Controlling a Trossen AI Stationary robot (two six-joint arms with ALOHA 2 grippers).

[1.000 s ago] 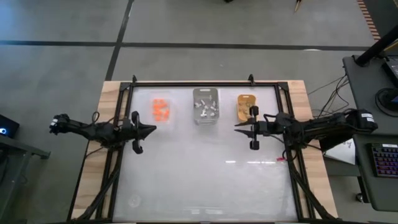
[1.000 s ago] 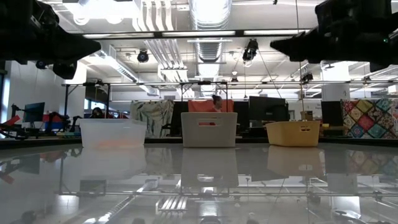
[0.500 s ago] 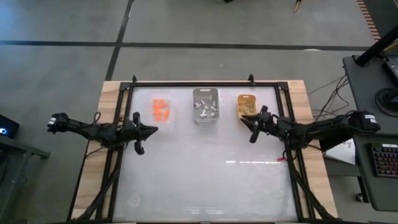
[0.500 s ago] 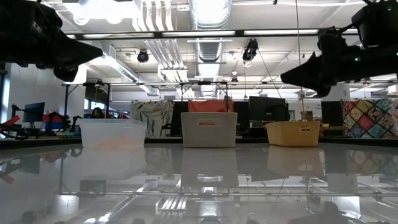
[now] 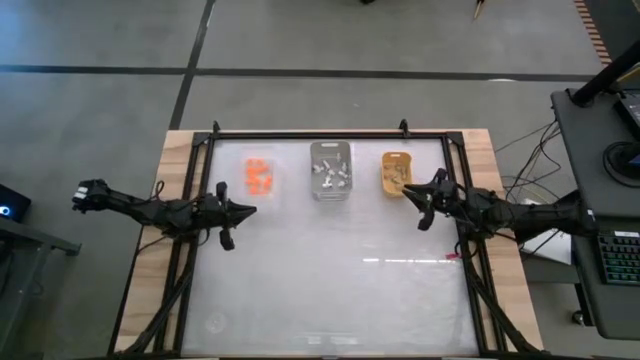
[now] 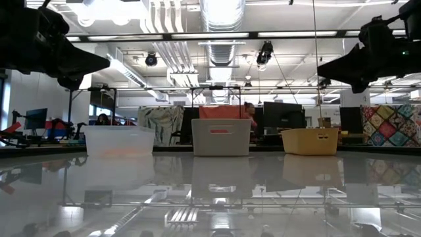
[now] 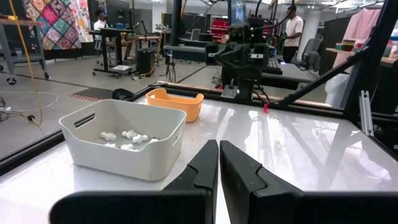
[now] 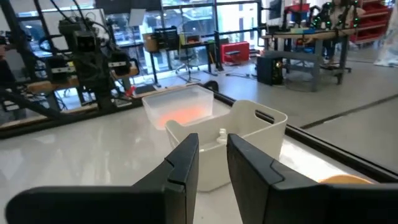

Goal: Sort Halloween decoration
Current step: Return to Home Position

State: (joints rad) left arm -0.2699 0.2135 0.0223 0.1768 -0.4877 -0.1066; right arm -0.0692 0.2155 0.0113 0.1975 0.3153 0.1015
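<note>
Left gripper fingers: your left gripper [image 5: 248, 210] has its two dark fingers [image 7: 202, 171] pressed almost together, with only a sliver of a slit between them. They pinch nothing and touch nothing.
Right gripper fingers: your right gripper [image 5: 412, 190] shows a narrow gap between its fingers [image 8: 186, 162], with nothing in it.
Left gripper place: raised above the table's left side, pointing inward, near the clear plastic tray [image 6: 118, 139] but apart from it.
Right gripper place: raised above the right side, its tip just beside the orange-yellow plastic tray [image 6: 309, 141].
Halloween decoration: you have the bright orange trinkets [image 5: 260, 175] in the clear tray, the white and grey trinkets [image 5: 333, 174] in the grey plastic tray [image 6: 220, 137], and the tan trinkets [image 5: 395, 174] in the orange-yellow tray.
Trays: three in a row along the table's far edge, set apart, the grey one in the middle.
In the way: your left wrist camera looks past the grey and orange-yellow trays to the right arm [image 7: 245, 56].
Surface: a glossy white tabletop [image 5: 330, 270] mirroring the trays and lights, inside a black metal frame [image 5: 300, 132] on a pale wooden board [image 5: 170, 170].
Room: grey floor with dark stripes [image 5: 300, 50], a keyboard [image 5: 620, 255] on the desk to the right, ceiling ducts [image 6: 220, 13], a patchwork quilt [image 6: 388, 125], and a person in a white top [image 7: 292, 28] standing far back.
</note>
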